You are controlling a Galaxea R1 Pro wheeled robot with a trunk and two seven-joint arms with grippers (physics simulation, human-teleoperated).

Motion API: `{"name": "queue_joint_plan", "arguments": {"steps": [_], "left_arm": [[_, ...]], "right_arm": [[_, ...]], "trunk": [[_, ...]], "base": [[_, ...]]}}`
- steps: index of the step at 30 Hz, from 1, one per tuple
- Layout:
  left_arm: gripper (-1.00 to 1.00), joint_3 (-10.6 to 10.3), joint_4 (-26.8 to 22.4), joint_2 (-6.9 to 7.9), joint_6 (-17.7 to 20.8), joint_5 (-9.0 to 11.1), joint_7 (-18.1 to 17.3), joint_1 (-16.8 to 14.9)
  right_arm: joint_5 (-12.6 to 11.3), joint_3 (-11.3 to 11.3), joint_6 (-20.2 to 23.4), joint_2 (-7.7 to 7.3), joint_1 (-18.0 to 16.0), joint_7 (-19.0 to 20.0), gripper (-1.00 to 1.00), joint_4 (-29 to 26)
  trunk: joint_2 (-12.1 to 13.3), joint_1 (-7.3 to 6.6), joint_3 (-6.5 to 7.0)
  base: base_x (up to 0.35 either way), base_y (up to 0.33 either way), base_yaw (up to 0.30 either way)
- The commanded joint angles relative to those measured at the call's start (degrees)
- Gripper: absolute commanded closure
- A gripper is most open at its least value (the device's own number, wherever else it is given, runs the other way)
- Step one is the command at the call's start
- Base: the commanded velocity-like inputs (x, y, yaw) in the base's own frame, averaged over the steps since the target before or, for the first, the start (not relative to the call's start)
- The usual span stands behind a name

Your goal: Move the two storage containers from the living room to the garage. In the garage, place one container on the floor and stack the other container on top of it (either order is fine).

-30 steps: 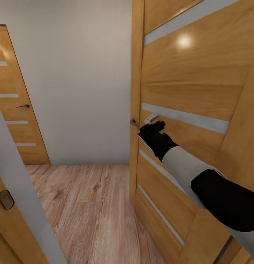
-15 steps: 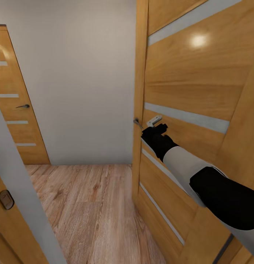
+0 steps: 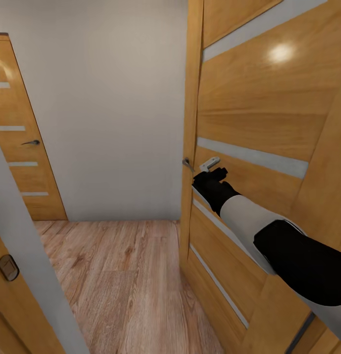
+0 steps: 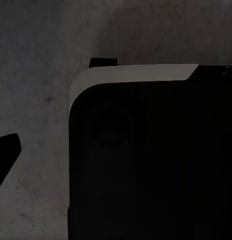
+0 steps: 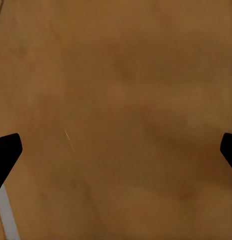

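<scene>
The two storage containers are out of view. My right gripper (image 3: 217, 173) reaches forward at the end of the outstretched right arm. It rests against the face of a wooden door (image 3: 269, 123), just below its dark grey lever handle (image 3: 210, 163). In the right wrist view its two fingertips (image 5: 5, 149) stand wide apart, open, with the door's wood grain close between them. One fingertip (image 4: 5, 150) of my left gripper shows at the frame's edge, beside a dark rounded part of my own body (image 4: 146, 160) over a dim grey surface.
The door stands partly open on the right, its broad face towards me. Beyond it lie a light wood-plank floor (image 3: 121, 275) and a pale wall (image 3: 106, 108). A second, closed wooden door (image 3: 18, 147) is at the left. A grey door frame (image 3: 28, 255) stands close at my lower left.
The door has swung a little further to the right, widening the gap. My right gripper has moved right with it, staying under the handle.
</scene>
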Motion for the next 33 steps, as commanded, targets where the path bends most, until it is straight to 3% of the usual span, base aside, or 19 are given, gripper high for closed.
{"name": "queue_joint_plan", "arguments": {"steps": [1, 9, 12, 17, 20, 24, 33], "left_arm": [[-1.0, 0.1, 0.0, 0.0, -0.2, 0.1, 0.0, 0.0], [-1.0, 0.1, 0.0, 0.0, -0.2, 0.1, 0.0, 0.0], [-1.0, 0.1, 0.0, 0.03, -0.2, 0.1, 0.0, 0.0], [-1.0, 0.1, 0.0, 0.02, -0.2, 0.1, 0.1, 0.0], [-1.0, 0.1, 0.0, 0.01, -0.2, 0.1, 0.1, 0.0], [-1.0, 0.1, 0.0, 0.0, -0.2, 0.1, 0.1, 0.0], [-1.0, 0.1, 0.0, 0.06, -0.2, 0.1, 0.1, 0.0]], "right_arm": [[-0.3, 0.0, 0.5, 0.0, 0.0, -0.5, -1.0, 0.0], [-0.6, -0.1, 0.5, 0.0, -0.1, 0.1, -1.0, -1.8], [-3.3, -0.5, 0.8, 0.0, 0.0, 2.1, -1.0, -6.5], [-13.5, -0.6, 0.8, 0.0, 0.4, 8.0, -1.0, -9.4], [-16.9, -0.6, 0.6, 0.0, 0.6, 10.3, -1.0, -9.6], [-18.6, -0.6, 0.5, 0.0, 0.6, 12.0, -1.0, -9.7], [-18.8, -0.6, 0.5, 0.0, 0.7, 12.3, -1.0, -9.4]], "trunk": [[0.0, 0.0, -0.07], [0.0, 0.0, -0.07], [0.0, 0.0, -0.07], [0.0, 0.0, -0.07], [0.0, 0.0, -0.07], [0.0, 0.0, -0.07], [0.0, 0.0, -0.07]], "base": [[0.0, 0.0, 0.0], [0.0, 0.0, 0.0], [0.0, 0.0, 0.0], [0.0, 0.0, 0.0], [0.0, 0.0, 0.0], [0.0, 0.0, 0.0], [0.0, 0.0, 0.0]]}}
